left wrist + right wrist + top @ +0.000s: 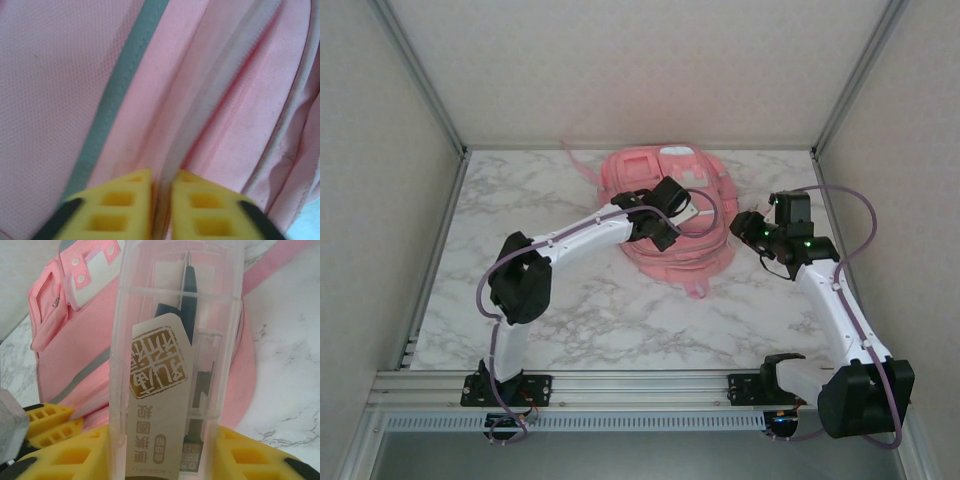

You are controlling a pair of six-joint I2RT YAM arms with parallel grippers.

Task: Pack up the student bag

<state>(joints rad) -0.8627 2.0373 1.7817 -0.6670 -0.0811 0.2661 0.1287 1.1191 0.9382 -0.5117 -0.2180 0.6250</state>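
Left gripper (161,186), its blurred yellow fingers (125,200) pressed together, pinches a pale zipper strip (200,115) of the student bag (670,258). Right gripper (160,452) clamps a clear compass case (175,340), which hides much of the bag lying far back on the marble table (570,310).

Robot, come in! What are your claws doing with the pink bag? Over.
Left claw shut on bag. Right claw shut on clear case, beside bag. Left arm lies across bag.

Soft even light, left wrist blurry
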